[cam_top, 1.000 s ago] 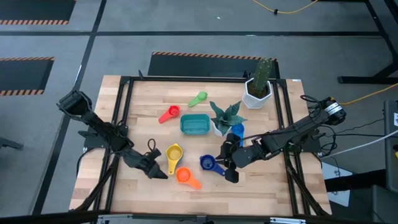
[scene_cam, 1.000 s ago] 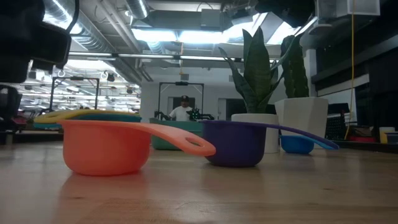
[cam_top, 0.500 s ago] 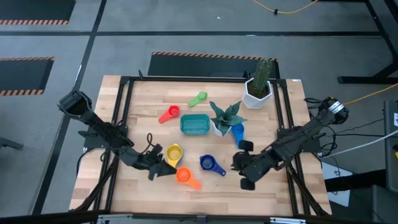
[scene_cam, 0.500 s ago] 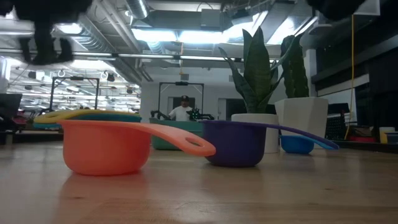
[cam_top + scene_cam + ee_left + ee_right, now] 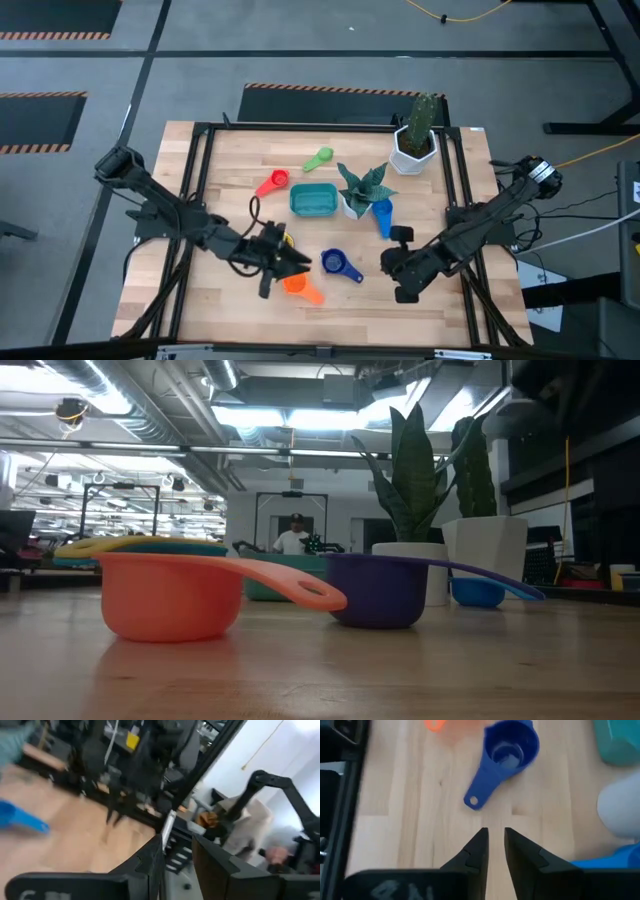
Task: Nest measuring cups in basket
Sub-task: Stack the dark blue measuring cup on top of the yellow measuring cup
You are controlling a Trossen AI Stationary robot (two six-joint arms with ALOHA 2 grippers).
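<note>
While the left claw [image 5: 283, 262] hovers over the yellow cup [image 5: 281, 243] and orange cup [image 5: 295, 283] — fingers nearly together, empty — a careless descent could knock them away from the basket [image 5: 313, 200]; the right claw [image 5: 397, 278], nearly closed, waits aside.

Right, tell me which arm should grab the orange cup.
Left. The left gripper hangs right beside the orange cup, over the yellow one. The right gripper is farther off, past the dark blue cup, its fingers nearly closed.

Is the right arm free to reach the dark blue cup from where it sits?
Probably yes. The right gripper hovers beside the dark blue cup, fingers nearly shut, with only bare table between; the handle points toward it.
</note>
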